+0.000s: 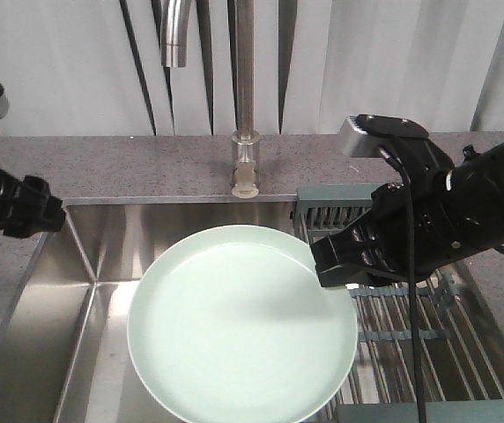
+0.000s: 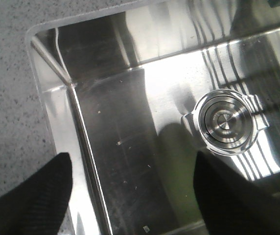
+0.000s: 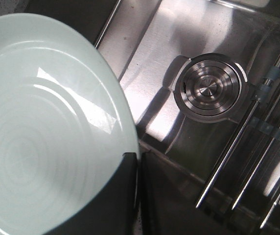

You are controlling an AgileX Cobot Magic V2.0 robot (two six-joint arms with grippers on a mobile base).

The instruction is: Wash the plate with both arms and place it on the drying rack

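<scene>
Two black arms work over a steel sink (image 1: 102, 251) set in a speckled grey tabletop (image 1: 102, 163). Clamped on the right rim of the pale green plate (image 1: 234, 326) is the right end effector (image 1: 331, 264); in the right wrist view its two dark fingers (image 3: 128, 196) pinch the plate's edge between them, one on each face. The plate hangs above the basin, roughly level with its face up, clear of the floor of the sink, and its right edge overlaps the left side of the rack (image 1: 393, 339). The rack's steel bars span the right part of the sink, with a grey-green slotted end piece at the back just behind the right end effector. In the wrist view the plate shows faint concentric rings and bright glare, and the round steel drain (image 3: 209, 89) lies below and beside it, with rack bars to the right. The left arm (image 1: 10, 207) sits at the far left, well apart from the plate, above the sink's left rim. The left end effector (image 2: 132, 164) is spread wide with nothing between its fingers, looking down on the basin's back left corner and the drain. A chrome faucet (image 1: 245, 97) stands at the back, behind the plate.
</scene>
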